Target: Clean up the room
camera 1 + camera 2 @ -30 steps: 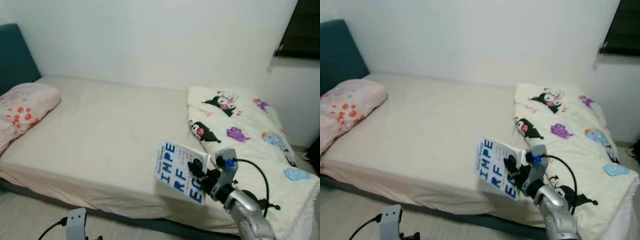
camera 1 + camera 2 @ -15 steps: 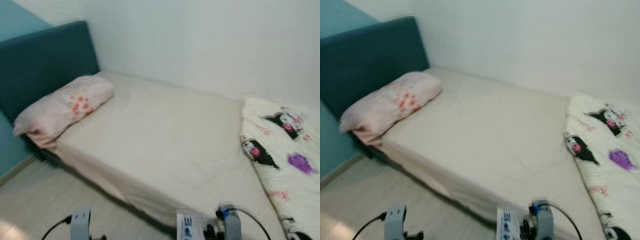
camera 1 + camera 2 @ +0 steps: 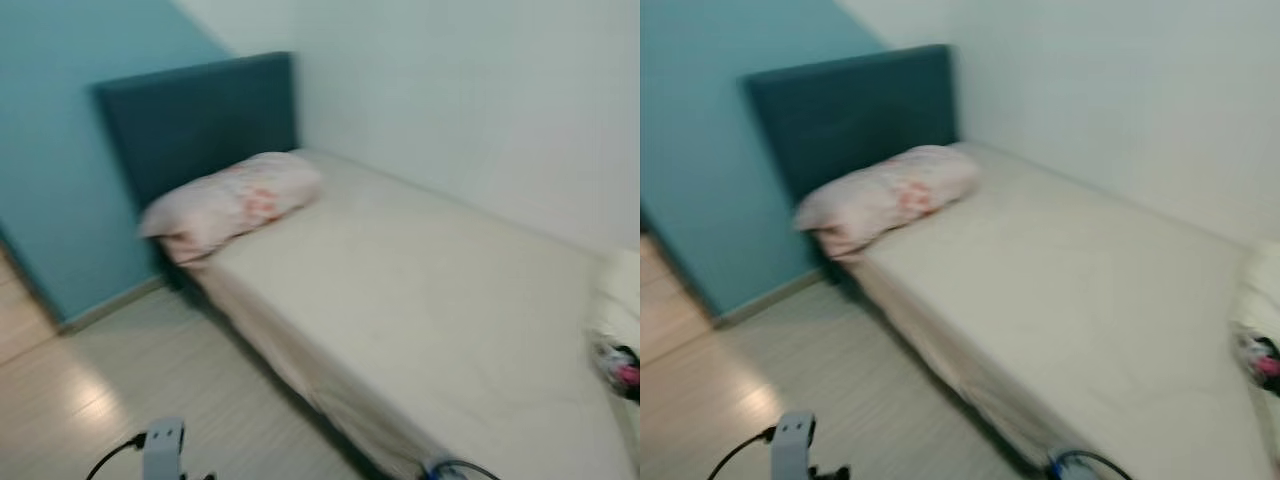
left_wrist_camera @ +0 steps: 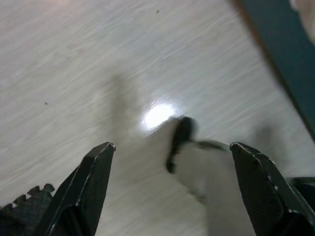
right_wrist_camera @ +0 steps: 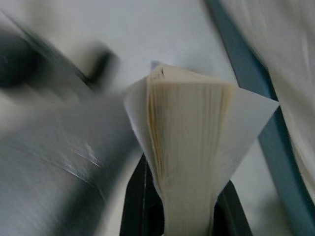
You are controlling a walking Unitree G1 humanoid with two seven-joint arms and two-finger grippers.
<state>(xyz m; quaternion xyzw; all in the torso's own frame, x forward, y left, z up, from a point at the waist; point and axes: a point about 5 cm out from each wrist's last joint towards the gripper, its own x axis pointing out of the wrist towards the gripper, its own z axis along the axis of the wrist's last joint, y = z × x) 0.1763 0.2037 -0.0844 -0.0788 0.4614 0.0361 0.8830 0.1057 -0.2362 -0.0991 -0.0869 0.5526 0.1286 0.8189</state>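
One book [image 5: 189, 147] clamped in right tool [image 5: 179, 206]; left tool [image 4: 172, 191] wide open, empty; one pillow [image 3: 235, 200].

text: none readable | labels: none | numbers: none

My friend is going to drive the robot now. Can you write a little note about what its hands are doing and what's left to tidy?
Right gripper: shut on a book, pages fanned out above the fingers.
Left gripper: open, holding nothing, hanging over the wood floor.
Bed: pillow at the headboard, patterned blanket bunched at the far end.
Done: book is picked up.
Left: find a place for the book and put it down. Head views are blurry, so go slowly.
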